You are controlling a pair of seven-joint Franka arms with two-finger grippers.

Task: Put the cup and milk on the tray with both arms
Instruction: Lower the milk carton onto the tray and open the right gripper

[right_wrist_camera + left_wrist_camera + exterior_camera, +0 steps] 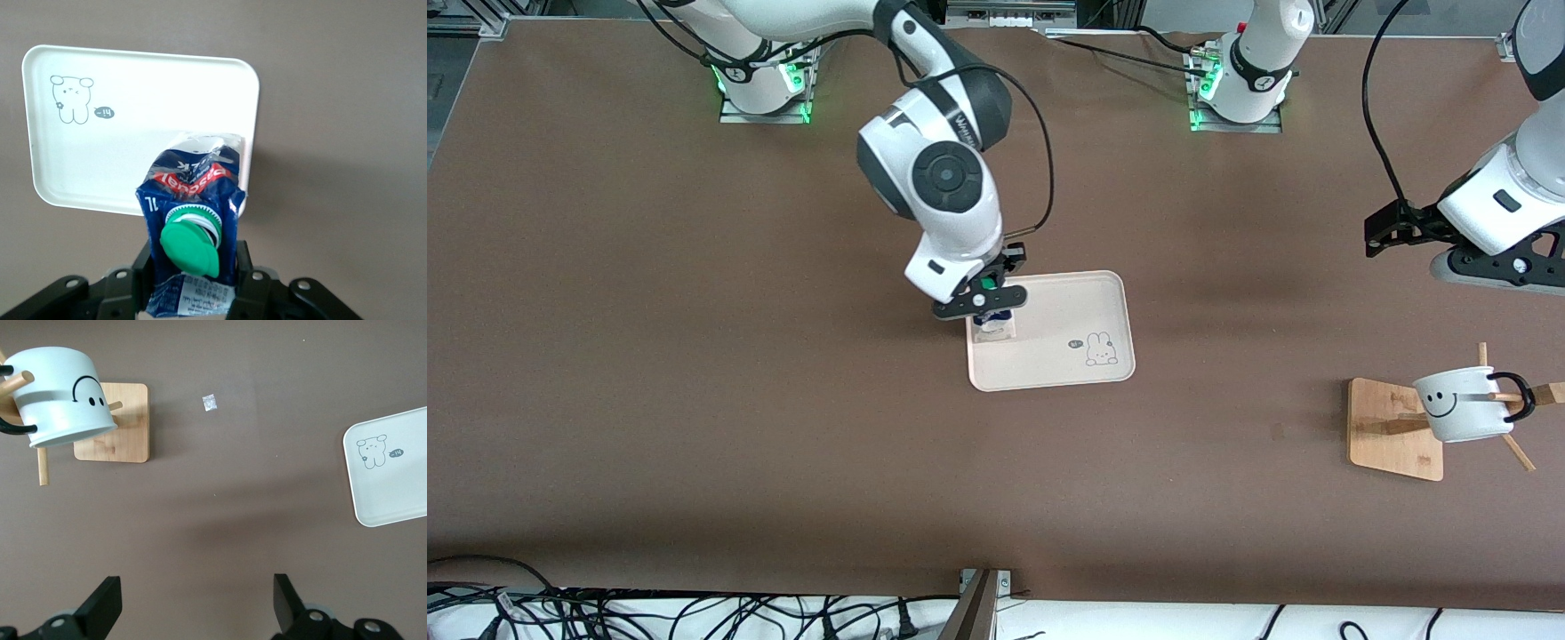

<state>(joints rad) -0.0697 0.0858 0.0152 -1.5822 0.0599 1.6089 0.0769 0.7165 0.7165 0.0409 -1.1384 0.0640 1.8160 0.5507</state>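
Observation:
My right gripper (985,305) is shut on the milk (993,318), a dark blue and white carton with a green cap. It holds the carton upright over the cream tray (1067,307), at the tray's end toward the right arm. In the right wrist view the milk (193,200) sits between the fingers (148,270) of the right gripper (193,270), above the tray (133,87). The white smiley cup (1463,404) hangs tilted on a wooden rack peg. My left gripper (1498,271) is open and empty, high above the table between rack and tray. The left wrist view shows the cup (63,397) and the tray (393,470).
The wooden rack base (1392,431) with its pegs stands toward the left arm's end, nearer the front camera than the tray. A small scrap (209,402) lies on the brown table between rack and tray. Cables lie along the table's front edge.

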